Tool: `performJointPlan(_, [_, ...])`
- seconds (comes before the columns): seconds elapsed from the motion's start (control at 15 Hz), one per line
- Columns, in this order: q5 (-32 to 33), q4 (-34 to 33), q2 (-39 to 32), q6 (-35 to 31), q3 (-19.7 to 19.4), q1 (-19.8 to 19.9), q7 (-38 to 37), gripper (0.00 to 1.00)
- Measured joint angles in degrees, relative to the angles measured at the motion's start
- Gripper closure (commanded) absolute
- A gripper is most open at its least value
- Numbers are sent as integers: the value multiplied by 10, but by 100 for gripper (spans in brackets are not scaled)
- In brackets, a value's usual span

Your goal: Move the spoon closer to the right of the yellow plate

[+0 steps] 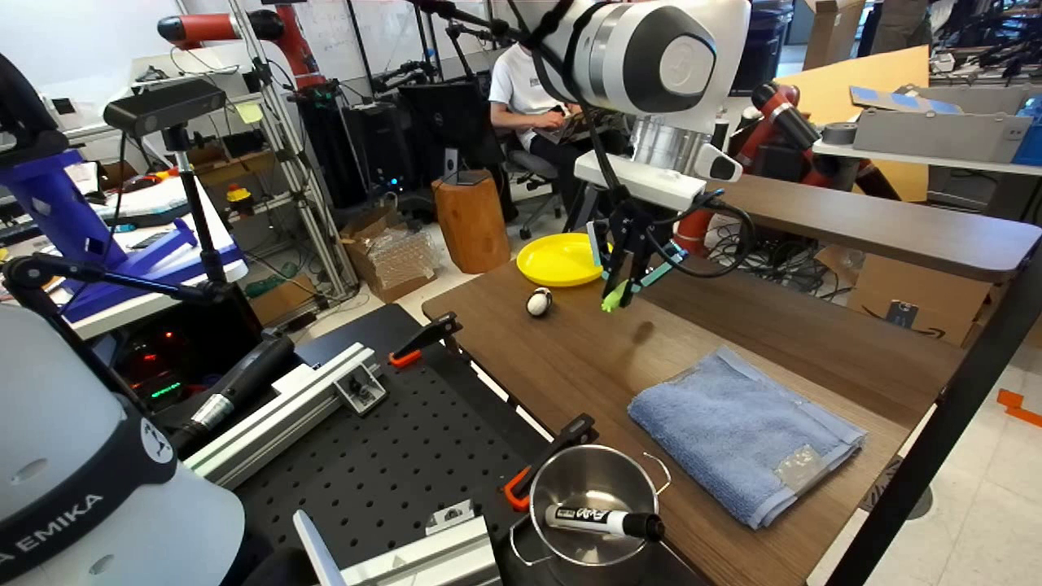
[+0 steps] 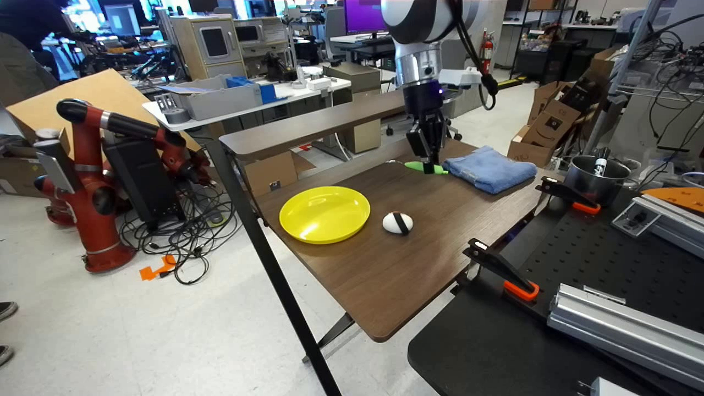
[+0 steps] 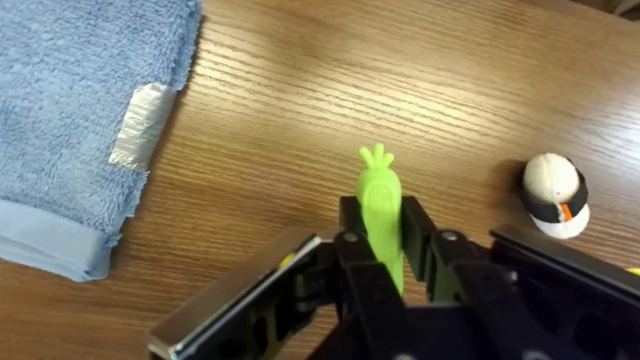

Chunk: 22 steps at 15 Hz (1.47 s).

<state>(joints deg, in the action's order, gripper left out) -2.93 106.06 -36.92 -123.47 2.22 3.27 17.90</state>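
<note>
Operator: Identify the site.

Engineer: Classify it as a robotics laboratory. In an exterior view, a red robot arm (image 2: 98, 220) stands on the floor beside tangled cables (image 2: 201, 209).

Operator: Supporting equipment?

Engineer: A perforated black board (image 1: 366, 472) carries aluminium rails (image 1: 277, 417). A bar-shaped camera (image 1: 167, 107) is mounted on a stand (image 1: 195, 203). A white robot arm (image 1: 680, 65) reaches over the wooden table (image 1: 521, 358).

Operator: Furnishings?

Engineer: A monitor (image 2: 364, 16) with a purple screen sits above a white desk (image 2: 352, 39). A red fire extinguisher (image 2: 487, 52) and stacked cardboard boxes (image 2: 550, 125) complete the inventory.
</note>
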Motion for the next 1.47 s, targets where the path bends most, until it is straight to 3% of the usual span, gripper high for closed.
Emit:
performJointPlan(0.33, [-54,-20,-29,-14,2,-5,-112,94])
performJointPlan(0.67, [-61,-29,-60,-61,4,-29,-198,94])
performJointPlan(1.27, [-61,-32,-81,-94,4,-59,-258,94])
performJointPlan(1.33, [-60,-34,-82,-94,4,-60,-261,51])
performJointPlan(1.47, [-60,-36,-83,-93,4,-61,-266,45])
